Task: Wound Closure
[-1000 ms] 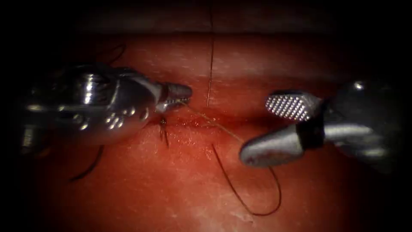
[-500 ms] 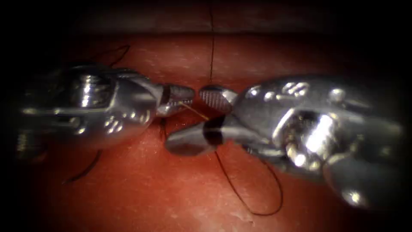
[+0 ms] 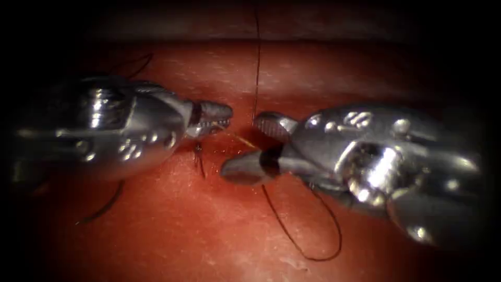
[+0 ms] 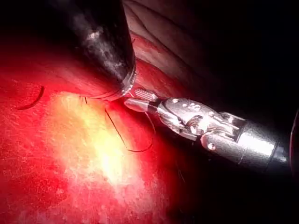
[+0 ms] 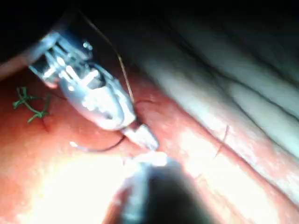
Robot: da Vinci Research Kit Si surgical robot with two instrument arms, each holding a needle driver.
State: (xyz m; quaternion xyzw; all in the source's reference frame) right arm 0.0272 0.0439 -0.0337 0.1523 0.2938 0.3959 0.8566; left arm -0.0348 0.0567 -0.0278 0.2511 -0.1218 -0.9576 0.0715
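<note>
My left tool (image 3: pixel 216 119) comes in from the left, its jaws shut on the thin pale thread (image 3: pixel 237 137). The thread runs rightward just over the tissue (image 3: pixel 209 230), and its far part lies between the jaws of my right tool (image 3: pixel 241 146). Those jaws stand apart, one above and one below the thread, not closed on it. I cannot tell whether the thread's far part touches the tissue. Dark thread (image 3: pixel 257 62) hangs down from the top towards the two tools. The right tool (image 4: pixel 140 100) also meets the left shaft (image 4: pixel 107 42) in the left wrist view.
A tied stitch (image 3: pixel 199 156) with short ends sits just below the left jaws. A loop of dark thread (image 3: pixel 292 237) lies on the tissue under the right tool, and the curved needle under the left. Green thread scraps (image 5: pixel 30 105) lie beside the left tool (image 5: pixel 98 98).
My right tool has swept in from the right with jaws apart, bringing them around the pale thread. Since half a second ago the jaws have narrowed a little. The left tool has held still.
</note>
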